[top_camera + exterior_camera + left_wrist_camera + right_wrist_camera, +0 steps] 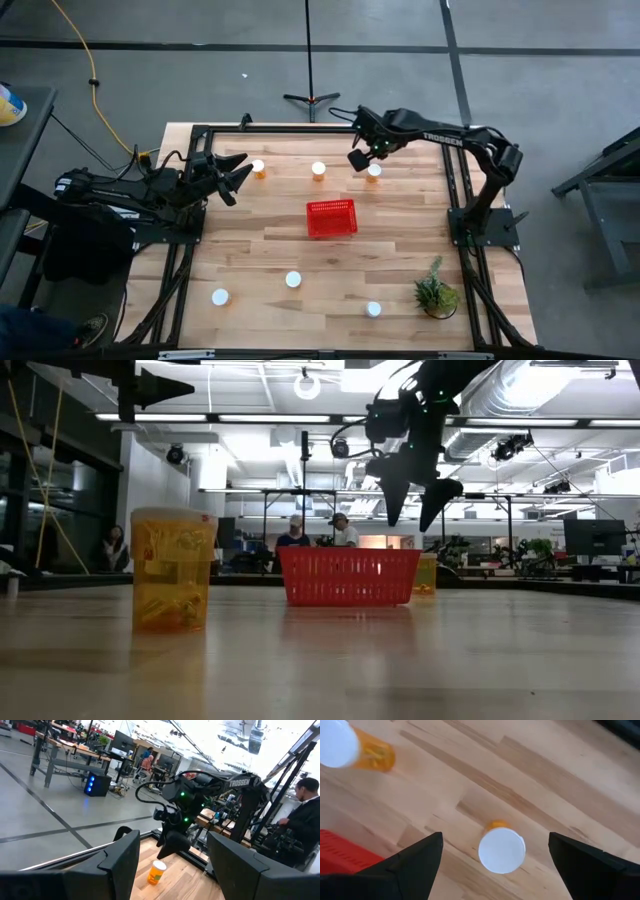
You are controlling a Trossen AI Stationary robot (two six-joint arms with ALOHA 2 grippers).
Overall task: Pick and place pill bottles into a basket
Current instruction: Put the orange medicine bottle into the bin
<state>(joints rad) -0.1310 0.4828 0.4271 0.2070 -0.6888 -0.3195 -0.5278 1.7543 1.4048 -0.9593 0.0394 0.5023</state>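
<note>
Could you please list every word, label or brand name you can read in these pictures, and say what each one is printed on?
"TROSSEN": white letters on the right arm's dark link, seen from above.
"TROSSEN": the same marking on that arm in the left wrist view.
The near pill bottle in the low view carries a label, too blurred to read.
Nothing readable on the basket or the bottle caps.

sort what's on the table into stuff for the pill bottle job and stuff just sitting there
For the job: six pill bottles; red basket, empty as far as the high view shows; right gripper, open above a bottle.

Just there: potted plant; left gripper, waiting at the table's left edge.
</note>
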